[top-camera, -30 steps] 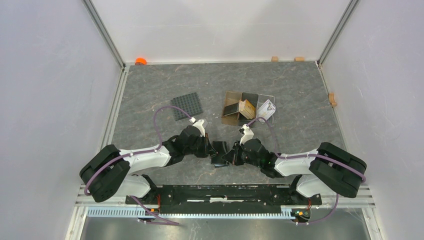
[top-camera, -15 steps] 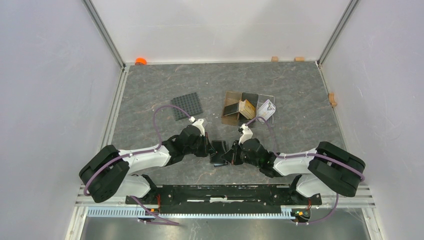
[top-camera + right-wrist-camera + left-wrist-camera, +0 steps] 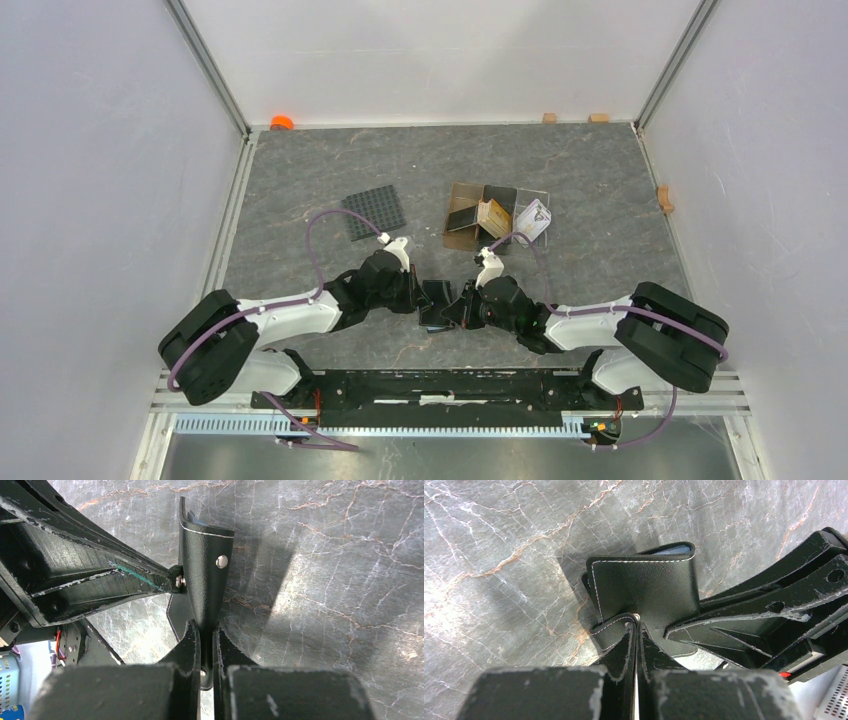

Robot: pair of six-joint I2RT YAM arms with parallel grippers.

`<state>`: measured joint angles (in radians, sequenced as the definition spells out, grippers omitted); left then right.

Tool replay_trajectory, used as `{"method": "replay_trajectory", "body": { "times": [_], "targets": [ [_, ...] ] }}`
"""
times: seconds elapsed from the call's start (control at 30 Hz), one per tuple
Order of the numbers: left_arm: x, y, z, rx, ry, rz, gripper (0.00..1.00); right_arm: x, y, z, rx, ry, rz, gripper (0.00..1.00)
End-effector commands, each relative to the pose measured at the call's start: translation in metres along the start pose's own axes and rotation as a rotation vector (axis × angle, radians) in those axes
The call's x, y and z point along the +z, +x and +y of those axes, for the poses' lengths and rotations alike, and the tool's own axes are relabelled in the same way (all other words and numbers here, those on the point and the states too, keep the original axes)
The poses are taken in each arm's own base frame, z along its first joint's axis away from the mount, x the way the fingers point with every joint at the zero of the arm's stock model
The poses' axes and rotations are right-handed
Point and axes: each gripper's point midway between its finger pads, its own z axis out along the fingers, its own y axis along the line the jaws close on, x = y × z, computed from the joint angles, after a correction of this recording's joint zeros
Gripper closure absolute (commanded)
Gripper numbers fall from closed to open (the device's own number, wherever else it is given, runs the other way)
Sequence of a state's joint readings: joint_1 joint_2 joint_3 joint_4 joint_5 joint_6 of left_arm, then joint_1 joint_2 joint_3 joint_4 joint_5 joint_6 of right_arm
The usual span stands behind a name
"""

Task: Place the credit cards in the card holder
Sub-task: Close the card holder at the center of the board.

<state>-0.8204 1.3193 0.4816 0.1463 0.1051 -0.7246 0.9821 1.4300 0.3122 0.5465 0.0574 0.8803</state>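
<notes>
Clenched tight, the left tool (image 3: 636,625) gripped the little strap tab (image 3: 610,631) of the card holder (image 3: 644,582), its two fingers pressed together with the tab between them. The right tool (image 3: 206,628) was closed too, and it pinched the lower edge of one black flap of the same holder. Both forearms lay low and bent inward from their bases, so the two tools met nose to nose at the near middle of the bench (image 3: 300,170). The holder stood on edge between them, partly opened, with a pale lining just visible at its top. Whether it touched the bench or hung a little above it, I could not tell.

The credit cards (image 3: 493,216) were farther away, to the right of middle: tan ones leaned inside a brown compartment box (image 3: 462,222), and a printed one lay in a clear tray (image 3: 537,214) just beside that box. A black gridded mat (image 3: 375,212) lay far and left of the tools, well apart from the box. Bare grey surface showed beyond the mat and the box up to the far wall, and also on both sides of the arms up to the metal side rails. The near edge of the bench ran close behind the elbows.
</notes>
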Motion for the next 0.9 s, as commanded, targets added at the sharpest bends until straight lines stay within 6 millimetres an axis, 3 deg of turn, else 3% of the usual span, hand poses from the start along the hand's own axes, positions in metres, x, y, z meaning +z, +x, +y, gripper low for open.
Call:
{"method": "replay_trajectory", "body": {
  "times": [0.0,0.37,0.87],
  "targets": [
    [0.003,-0.03,-0.022,0.047,0.056,-0.088,0.98,-0.019,0.054,-0.085,-0.16,0.307,0.194,1.0],
    [0.007,-0.03,-0.025,0.048,0.074,-0.083,0.98,-0.018,0.056,-0.085,-0.166,0.305,0.204,1.0],
    [0.02,-0.015,-0.018,0.038,0.071,-0.026,0.98,-0.018,0.055,-0.086,-0.17,0.315,0.206,1.0]
  ]
}}
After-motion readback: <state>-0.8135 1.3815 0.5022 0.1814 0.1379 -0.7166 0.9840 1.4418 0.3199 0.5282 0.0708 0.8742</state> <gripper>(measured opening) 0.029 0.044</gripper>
